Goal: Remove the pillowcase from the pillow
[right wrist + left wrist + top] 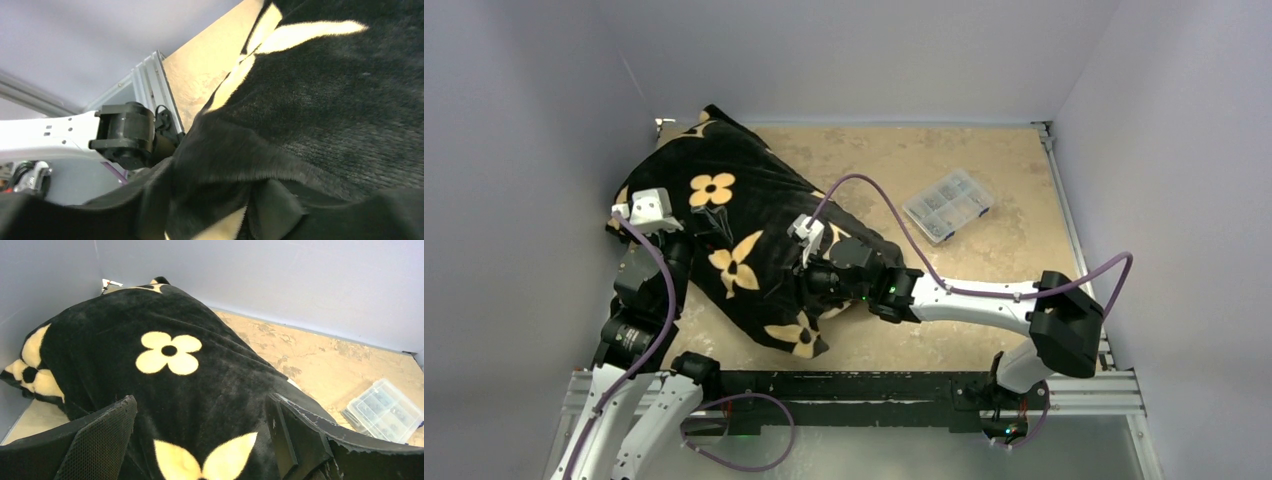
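While the right gripper (212, 215) is opening at a raised fold of the pillowcase (724, 215) near the centre of the top view, I am worrying that a pinch here could be taking in the pillow as well. If it is, any pull is going to drag the whole bundle across the table (984, 160) instead of peeling the cover off. The plush is looking thick and slippery, so I am also expecting that the fold could slide out of the jaws under load.

The left gripper (200, 442) is sitting at the cover's left end, middle left of the top view. Its jaws are standing wide apart astride the fabric and gripping nothing, so nothing is anchoring the pillow against a pull. A drag to the right could also be sweeping the bundle into the box (947, 205), right of centre.

The pillowcase is lying diagonally from the upper left toward the centre. It is showing black with tan flowers and stars, puffed full and, I am judging, wholly on. I am seeing none of the pillow itself.
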Robot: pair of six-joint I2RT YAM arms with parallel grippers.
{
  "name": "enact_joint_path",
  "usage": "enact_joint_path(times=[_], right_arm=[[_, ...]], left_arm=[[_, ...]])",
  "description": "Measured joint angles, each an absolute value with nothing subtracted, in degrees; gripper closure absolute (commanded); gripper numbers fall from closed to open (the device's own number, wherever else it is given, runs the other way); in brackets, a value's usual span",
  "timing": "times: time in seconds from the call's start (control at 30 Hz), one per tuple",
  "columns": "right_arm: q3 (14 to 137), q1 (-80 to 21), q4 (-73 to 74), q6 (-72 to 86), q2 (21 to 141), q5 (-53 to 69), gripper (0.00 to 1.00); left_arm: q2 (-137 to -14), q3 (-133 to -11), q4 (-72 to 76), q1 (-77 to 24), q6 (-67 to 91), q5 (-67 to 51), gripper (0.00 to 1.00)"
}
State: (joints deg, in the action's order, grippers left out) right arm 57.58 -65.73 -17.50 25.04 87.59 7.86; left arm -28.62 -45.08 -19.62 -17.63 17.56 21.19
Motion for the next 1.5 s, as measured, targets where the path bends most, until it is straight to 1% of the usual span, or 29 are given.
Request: enact_joint_path(times=[0.03, 0.1, 0.2, 0.3, 0.37, 0.47, 0.67, 0.77, 0.87, 1.03, 1.2, 1.37, 1.4, 1.43, 1.5], right_arm=[[57.78, -65.6, -17.04, 24.95, 87.39, 8.05, 0.26], [59.24, -64.9, -15.22, 24.4, 87.26, 8.12, 0.21], [63.35, -61.71, -12.99, 23.0, 87.26, 8.4, 0.06], [67.13, -55.61, -12.91, 20.86, 87.26, 8.14, 0.01], [69.49, -50.17, -12.8, 18.96, 87.26, 8.23, 0.01], [71.48, -45.28, -12.8, 16.21, 87.26, 8.34, 0.01], [71.81, -44.12, -12.29, 12.43, 87.07, 10.26, 0.01], [74.5, -41.63, -11.44, 11.11, 89.23, 11.4, 0.01], [79.75, -37.71, -11.44, 9.93, 94.74, 12.25, 0.01], [84.82, -33.82, -12.32, 9.52, 104.68, 16.6, 0.01], [92.47, -33.76, -12.25, 9.23, 117.73, 22.09, 0.01], [98.65, -34.54, -11.55, 8.93, 128.07, 27.09, 0.01], [99.11, -34.74, -11.64, 8.93, 129.32, 28.21, 0.03], [99.22, -34.89, -11.79, 8.95, 130.13, 29.32, 0.08], [99.15, -35.14, -12.95, 9.04, 131.26, 31.7, 0.24]], left_arm=[[-28.42, -45.08, -19.66, -17.63, 17.58, 21.47, 0.01], [-28.14, -45.08, -19.84, -17.63, 17.63, 21.93, 0.01], [-28.05, -45.08, -19.88, -17.63, 17.63, 22.35, 0.01], [-28.05, -45.1, -20.12, -17.63, 18.02, 22.81, 0.01], [-28.05, -45.08, -20.47, -17.63, 18.5, 23.0, 0.01], [-28.32, -45.08, -21.06, -17.63, 19.42, 23.22, 0.01], [-30.94, -45.1, -23.33, -17.63, 20.99, 23.62, 0.01], [-32.34, -45.1, -24.99, -17.63, 22.26, 23.86, 0.01], [-33.52, -45.1, -26.89, -17.63, 25.08, 23.88, 0.01], [-35.62, -43.53, -28.53, -17.63, 29.65, 23.0, 0.01], [-39.48, -43.33, -30.22, -17.63, 30.48, 22.35, 0.01], [-39.64, -43.33, -30.61, -17.43, 30.48, 20.75, 0.01], [-39.64, -43.33, -30.5, -17.12, 30.48, 20.05, 0.01], [-39.7, -43.31, -30.44, -16.91, 30.48, 19.4, 0.01], [-39.77, -43.27, -30.35, -16.14, 30.48, 18.65, 0.01]])
